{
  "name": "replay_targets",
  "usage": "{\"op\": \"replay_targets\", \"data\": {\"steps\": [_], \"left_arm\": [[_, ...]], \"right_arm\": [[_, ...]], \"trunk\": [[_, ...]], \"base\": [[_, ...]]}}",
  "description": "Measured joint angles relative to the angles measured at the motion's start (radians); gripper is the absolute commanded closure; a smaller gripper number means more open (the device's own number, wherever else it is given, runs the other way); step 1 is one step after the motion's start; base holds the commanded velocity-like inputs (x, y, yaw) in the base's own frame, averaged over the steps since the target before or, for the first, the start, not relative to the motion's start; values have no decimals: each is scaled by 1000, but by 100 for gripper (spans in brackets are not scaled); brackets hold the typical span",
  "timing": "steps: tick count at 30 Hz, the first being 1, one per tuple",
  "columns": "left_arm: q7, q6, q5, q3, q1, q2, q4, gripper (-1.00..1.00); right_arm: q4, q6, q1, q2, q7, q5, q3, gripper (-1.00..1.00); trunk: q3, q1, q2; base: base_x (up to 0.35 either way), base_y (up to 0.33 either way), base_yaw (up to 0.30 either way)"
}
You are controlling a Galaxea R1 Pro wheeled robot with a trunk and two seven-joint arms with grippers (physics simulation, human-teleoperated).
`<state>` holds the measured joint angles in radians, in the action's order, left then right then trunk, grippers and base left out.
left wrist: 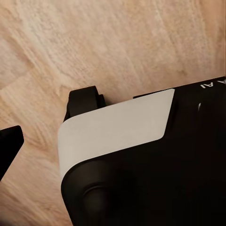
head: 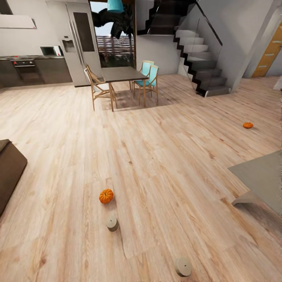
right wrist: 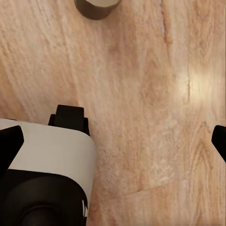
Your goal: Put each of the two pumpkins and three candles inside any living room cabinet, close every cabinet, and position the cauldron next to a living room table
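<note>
One orange pumpkin [head: 105, 196] lies on the wood floor ahead on the left, with a short beige candle [head: 112, 222] just in front of it. A second candle [head: 183, 266] stands close on the right. The other pumpkin [head: 247, 125] sits far off to the right. The grey table [head: 260, 174] shows a corner at the right edge, and the dark-brown cabinet [head: 9, 168] shows an end at the left edge. The cauldron is out of view. My right gripper [right wrist: 114, 143] is open over bare floor, with a candle [right wrist: 96, 7] ahead of it. My left gripper [left wrist: 113, 146] hangs open over my base.
A dark dining table [head: 123, 73] with wooden and teal chairs stands at the back. Behind it are the kitchen units [head: 35, 70] and a fridge. A staircase [head: 199, 58] rises at the back right. My own black and white base [left wrist: 141, 165] sits under both wrists.
</note>
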<state>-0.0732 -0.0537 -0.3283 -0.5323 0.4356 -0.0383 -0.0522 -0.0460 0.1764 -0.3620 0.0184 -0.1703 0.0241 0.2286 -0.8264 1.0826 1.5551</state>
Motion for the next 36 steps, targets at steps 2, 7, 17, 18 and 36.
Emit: {"op": "replay_targets", "data": {"steps": [2, 7, 17, 18, 36], "left_arm": [[0, 0, 0, 0, 0, 0, 0, -100], [1, 0, 0, 0, 0, 0, 0, -100], [0, 0, 0, 0, 0, 0, 0, -100], [0, 0, 0, 0, 0, 0, 0, -100], [0, 0, 0, 0, 0, 0, 0, -100]], "right_arm": [[0, 0, 0, 0, 0, 0, 0, -100], [0, 0, 0, 1, 0, 0, 0, -100], [0, 0, 0, 2, 0, 0, 0, -100], [0, 0, 0, 2, 0, 0, 0, -100], [0, 0, 0, 3, 0, 0, 0, -100]], "trunk": [[-3, 0, 0], [-10, 0, 0], [-24, 0, 0], [-26, 0, 0], [-51, 0, 0]], "base": [[0, 0, -152], [0, 0, -153], [0, 0, -157], [0, 0, -159], [0, 0, -166]]}}
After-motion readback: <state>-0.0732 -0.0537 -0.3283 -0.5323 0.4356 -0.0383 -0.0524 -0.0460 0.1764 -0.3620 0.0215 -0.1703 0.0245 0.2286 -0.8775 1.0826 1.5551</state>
